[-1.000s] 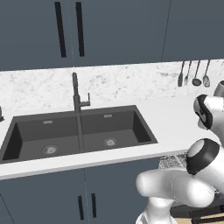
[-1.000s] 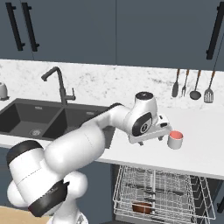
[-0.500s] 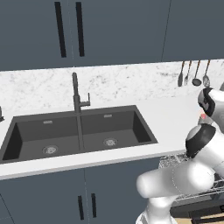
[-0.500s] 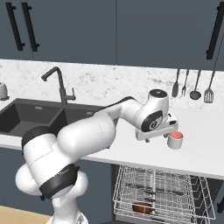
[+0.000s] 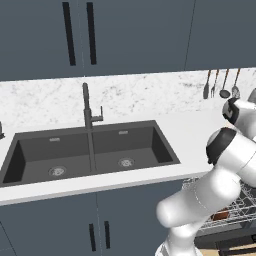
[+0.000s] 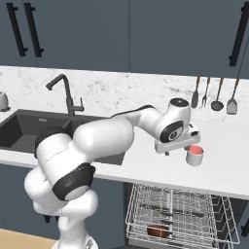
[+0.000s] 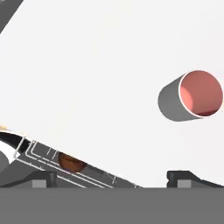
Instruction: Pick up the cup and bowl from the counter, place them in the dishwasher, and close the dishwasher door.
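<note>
The cup (image 6: 195,155), a short grey-white cylinder with a red inside, stands upright on the white counter (image 6: 228,168) above the open dishwasher. My gripper (image 6: 178,150) hovers just left of it, close to the rim but apart from it. In the hand view the cup (image 7: 194,96) lies up and to the right of the gripper (image 7: 112,178), whose fingertips (image 7: 43,177) stand wide open with nothing between them. A brown bowl (image 6: 158,230) sits in the pulled-out wire rack (image 6: 180,211) of the dishwasher, also visible as the bowl (image 7: 72,162) past the counter edge. The dishwasher door is not clearly in view.
A dark double-basin sink (image 5: 90,152) with a dark tap (image 5: 89,107) lies to the left in the counter. Utensils (image 6: 216,95) hang on the back wall behind the cup. Blue-grey cupboards with black handles (image 5: 80,32) run above.
The arm has swung right along the counter, bringing the open gripper up beside the cup. The cup and the bowl have stayed where they were.
</note>
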